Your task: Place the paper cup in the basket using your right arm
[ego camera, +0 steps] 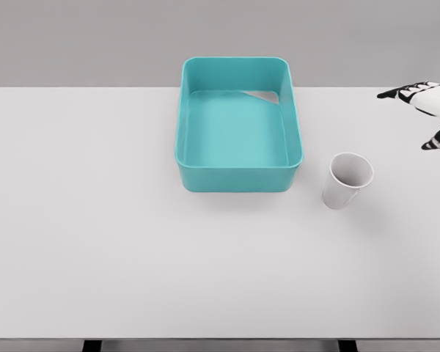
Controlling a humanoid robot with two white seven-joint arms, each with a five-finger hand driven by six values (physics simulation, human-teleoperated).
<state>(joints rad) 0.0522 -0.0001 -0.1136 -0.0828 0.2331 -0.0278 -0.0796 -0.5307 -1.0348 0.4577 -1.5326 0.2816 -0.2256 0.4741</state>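
A white paper cup (347,180) stands upright on the white table (132,242), just right of the teal basket (238,178). The basket is a rectangular tub with nothing in it. My right hand (425,114) shows at the far right edge, above and to the right of the cup and well apart from it. Its dark-tipped fingers (400,93) are spread and hold nothing. The left arm is out of view.
The table runs wide to the left and front of the basket. Its front edge lies near the bottom of the picture, and a grey wall stands behind the far edge.
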